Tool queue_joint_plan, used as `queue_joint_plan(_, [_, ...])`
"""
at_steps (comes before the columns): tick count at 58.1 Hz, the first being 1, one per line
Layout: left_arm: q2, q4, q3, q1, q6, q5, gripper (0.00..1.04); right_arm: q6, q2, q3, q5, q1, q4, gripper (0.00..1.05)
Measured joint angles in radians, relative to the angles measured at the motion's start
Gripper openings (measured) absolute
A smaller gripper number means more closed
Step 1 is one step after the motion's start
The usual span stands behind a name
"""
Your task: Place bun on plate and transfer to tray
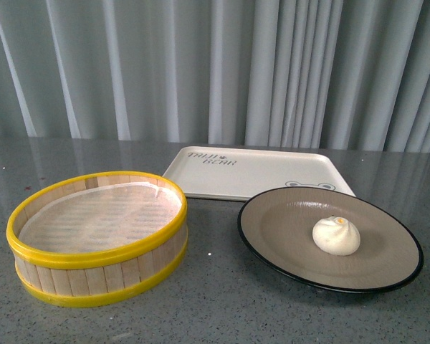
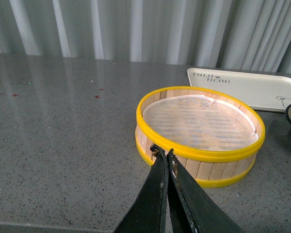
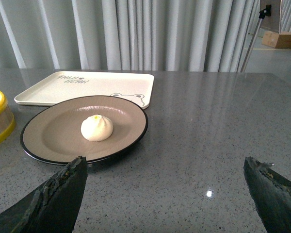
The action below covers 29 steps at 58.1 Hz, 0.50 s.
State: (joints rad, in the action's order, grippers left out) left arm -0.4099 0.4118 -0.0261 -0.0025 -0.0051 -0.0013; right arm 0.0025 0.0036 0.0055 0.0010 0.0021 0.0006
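Note:
The bun (image 1: 336,236) lies on the taupe plate (image 1: 287,226) with the black rim, right of centre on the grey table. The cream tray (image 1: 258,172) with dark lettering lies flat just behind the plate. In the right wrist view the bun (image 3: 97,127) sits mid-plate (image 3: 53,136), the tray (image 3: 87,87) beyond it. My right gripper (image 3: 165,170) is open and empty, over bare table beside the plate's near rim. My left gripper (image 2: 164,151) is shut and empty, its tips close to the steamer basket's wall. Neither gripper shows in the front view.
A yellow-rimmed wooden steamer basket (image 1: 97,236) with a white liner stands at the left, empty; it also shows in the left wrist view (image 2: 201,136). Grey curtains hang behind the table. A cardboard box (image 3: 280,39) sits on the floor far off.

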Motion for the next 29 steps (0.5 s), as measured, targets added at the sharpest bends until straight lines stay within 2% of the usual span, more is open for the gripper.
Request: queue_joint_plan(29, [0.181, -0.179, 0.000, 0.000, 0.000, 0.000, 0.04, 0.000, 0.000, 0.000, 0.000, 0.000, 0.000, 0.96])
